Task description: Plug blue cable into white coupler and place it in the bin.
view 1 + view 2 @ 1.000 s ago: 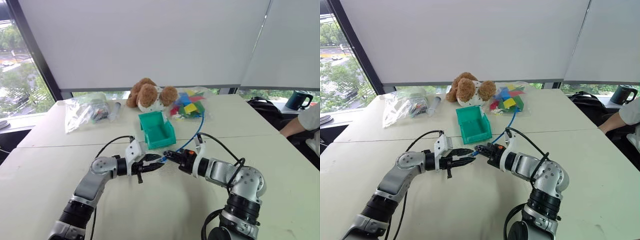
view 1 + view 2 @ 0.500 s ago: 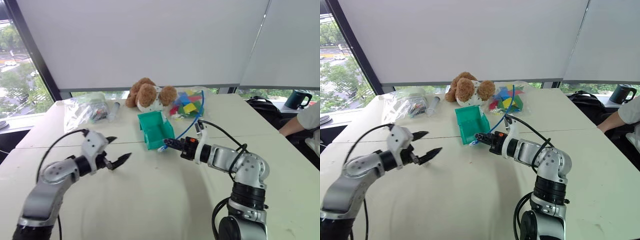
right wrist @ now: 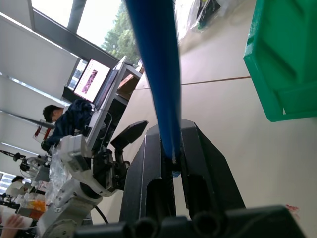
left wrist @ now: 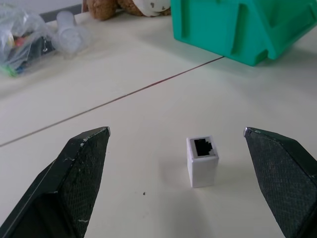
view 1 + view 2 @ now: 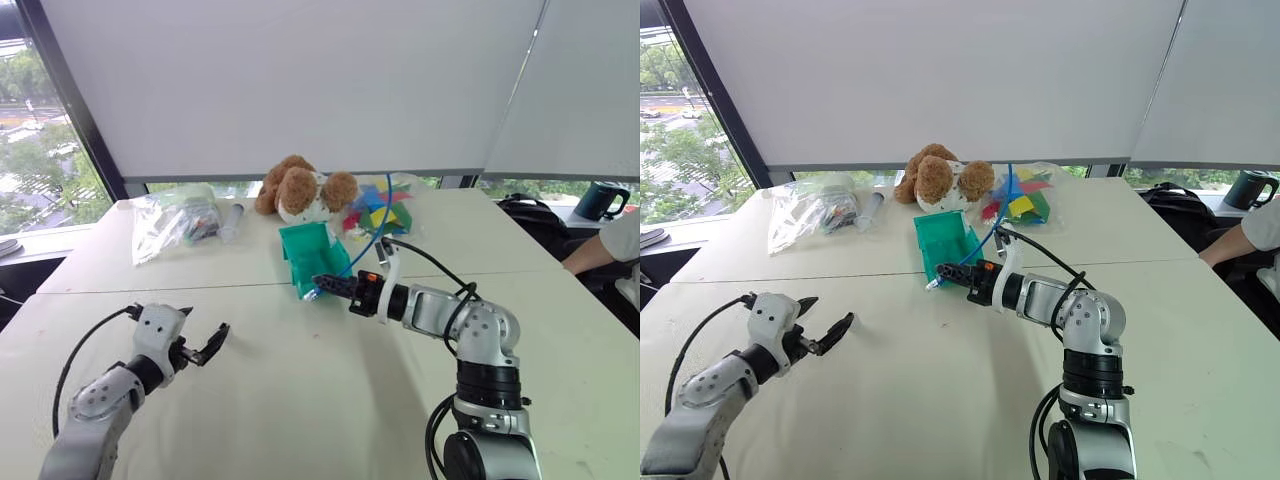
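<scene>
Two grippers were over the table (image 5: 300,400) when you paused. Your left gripper (image 5: 203,343) hung low at the left side, fingers (image 4: 81,168) spread wide and holding nothing. Its wrist view showed the white coupler (image 4: 202,161) standing upright on the table between those fingers, socket up, touching neither one. Moving right, the bin (image 5: 313,258) sat near mid-table, in front of the teddy bear (image 5: 298,188) (bags lay on either side of the bear). Your right gripper (image 5: 324,286) reached level to the bin's front, fingers pinched tight on the blue cable (image 5: 366,238), which rose behind it toward the bag of coloured pieces (image 5: 380,212). A mug (image 5: 598,201) stood far right.
</scene>
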